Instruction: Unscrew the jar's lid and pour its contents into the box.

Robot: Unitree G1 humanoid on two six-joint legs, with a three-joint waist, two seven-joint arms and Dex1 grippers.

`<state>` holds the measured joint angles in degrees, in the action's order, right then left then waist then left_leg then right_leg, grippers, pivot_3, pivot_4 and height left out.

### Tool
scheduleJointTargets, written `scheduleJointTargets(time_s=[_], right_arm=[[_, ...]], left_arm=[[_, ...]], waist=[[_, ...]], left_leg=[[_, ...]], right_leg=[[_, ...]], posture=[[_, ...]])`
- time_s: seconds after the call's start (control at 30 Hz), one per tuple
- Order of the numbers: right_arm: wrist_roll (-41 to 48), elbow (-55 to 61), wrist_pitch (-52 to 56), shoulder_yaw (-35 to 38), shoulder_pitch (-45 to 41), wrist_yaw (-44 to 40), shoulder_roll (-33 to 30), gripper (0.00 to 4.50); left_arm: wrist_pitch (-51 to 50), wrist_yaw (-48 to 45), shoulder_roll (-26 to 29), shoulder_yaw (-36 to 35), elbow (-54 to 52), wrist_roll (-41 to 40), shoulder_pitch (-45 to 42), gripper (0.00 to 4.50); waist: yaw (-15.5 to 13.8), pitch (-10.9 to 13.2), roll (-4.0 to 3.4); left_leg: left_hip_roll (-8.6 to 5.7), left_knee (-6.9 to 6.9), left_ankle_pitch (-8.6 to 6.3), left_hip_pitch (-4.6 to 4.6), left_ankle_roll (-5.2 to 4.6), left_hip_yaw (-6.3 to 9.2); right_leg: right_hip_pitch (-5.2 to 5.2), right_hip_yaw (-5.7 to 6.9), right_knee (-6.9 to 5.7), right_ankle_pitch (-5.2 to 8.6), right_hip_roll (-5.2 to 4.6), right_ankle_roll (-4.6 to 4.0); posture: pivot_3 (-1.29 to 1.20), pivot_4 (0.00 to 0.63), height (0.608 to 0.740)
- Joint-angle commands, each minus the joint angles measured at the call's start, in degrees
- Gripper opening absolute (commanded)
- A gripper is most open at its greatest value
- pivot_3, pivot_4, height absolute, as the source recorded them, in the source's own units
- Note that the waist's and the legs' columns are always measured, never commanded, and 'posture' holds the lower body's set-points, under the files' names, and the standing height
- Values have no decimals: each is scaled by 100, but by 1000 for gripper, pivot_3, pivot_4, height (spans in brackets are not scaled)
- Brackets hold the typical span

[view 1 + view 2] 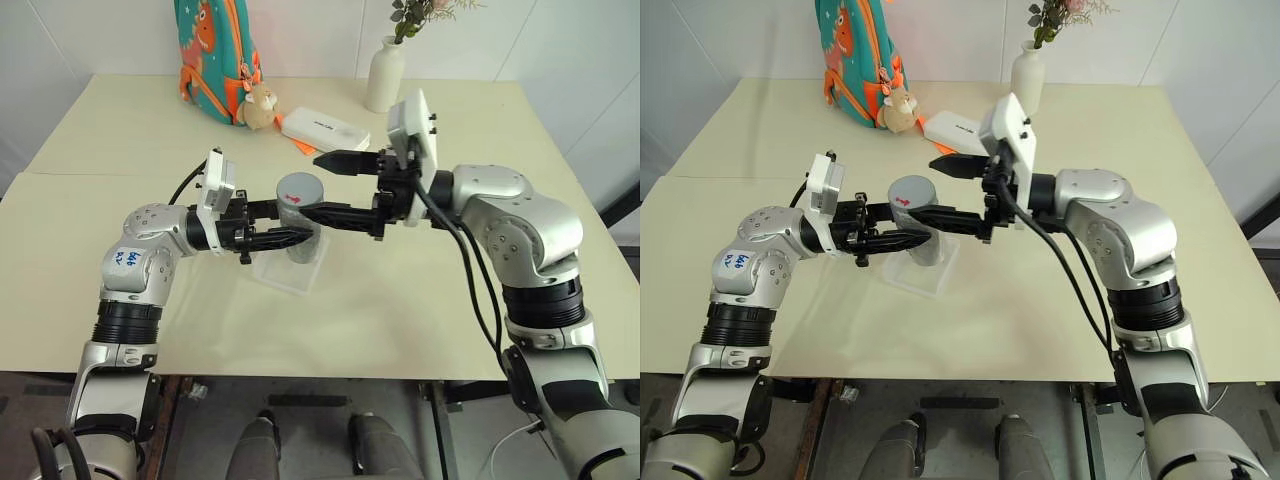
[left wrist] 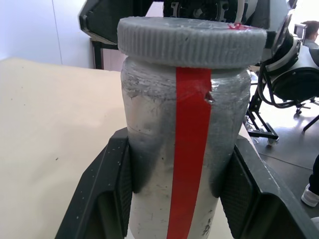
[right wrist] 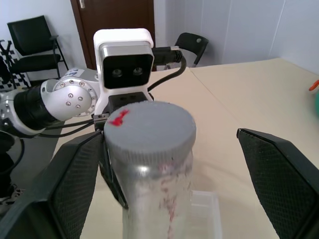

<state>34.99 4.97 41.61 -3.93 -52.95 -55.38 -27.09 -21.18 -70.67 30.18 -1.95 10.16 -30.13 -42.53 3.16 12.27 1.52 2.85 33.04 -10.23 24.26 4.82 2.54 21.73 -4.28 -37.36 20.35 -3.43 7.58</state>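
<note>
Jar [image 1: 303, 235]: upright, lifted just above the box, so whatever spills should land there.
Lid [image 1: 300, 188]: on the jar, red mark up, not yet off.
Contents: too small to make out through the greyish wall.
Box [image 1: 288, 272]: clear tray on the desk [image 1: 400, 300], directly under the jar.
Left gripper [image 2: 177, 179]: fingers clenched on the jar's body from both sides, holding it steady against the twist to come.
Right gripper [image 1: 322, 184]: fingers spread wide, one either side of the lid, apart from it; judged placed to close on the lid.
Behind: white vase [image 1: 385, 74], white case [image 1: 325, 128], backpack [image 1: 215, 55], well apart.
</note>
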Motion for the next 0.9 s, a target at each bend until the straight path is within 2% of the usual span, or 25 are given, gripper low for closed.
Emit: scheduleJointTargets(time_s=[0.03, 0.23, 0.5, 0.67, 0.9], right_arm=[[117, -80, -38, 274, 23, -105, -123, 4475], [248, -141, -35, 431, 74, -221, -197, 4475], [741, 433, 175, 361, -78, -96, 174, 4475], [437, 425, 73, 2, -242, 213, 582, 4475], [-11, 78, -171, -194, -434, 433, 821, 4475]], left_arm=[[118, -10, -4, -137, -58, -79, -148, 1959], [149, -8, -15, -150, -44, -79, -142, 1959], [130, -34, -15, -138, -75, -96, -93, 1959], [158, -106, -140, -178, -134, -228, -80, 1959], [105, -152, -202, -174, -311, -342, 43, 1959]], waist=[[-1, 0, 0], [-11, 0, 0], [-2, 0, -1], [-10, 0, -1], [-10, 0, -1]], left_leg=[[0, 0, 0, 0, 0, 0], [0, 1, 0, 1, 0, 0], [0, 1, 0, 1, 0, 0], [0, 3, 0, 0, 1, 0], [0, 2, 0, 1, 1, 0]], right_leg=[[0, 0, -1, 0, 0, 0], [0, 0, 2, 0, -1, 0], [0, 0, -1, 1, 0, 2], [0, 0, -4, 1, 0, 2], [0, 0, -2, 1, 0, 2]], posture=[[0, 150, 740], [0, 150, 740], [0, 150, 740], [0, 150, 740], [0, 150, 740]])
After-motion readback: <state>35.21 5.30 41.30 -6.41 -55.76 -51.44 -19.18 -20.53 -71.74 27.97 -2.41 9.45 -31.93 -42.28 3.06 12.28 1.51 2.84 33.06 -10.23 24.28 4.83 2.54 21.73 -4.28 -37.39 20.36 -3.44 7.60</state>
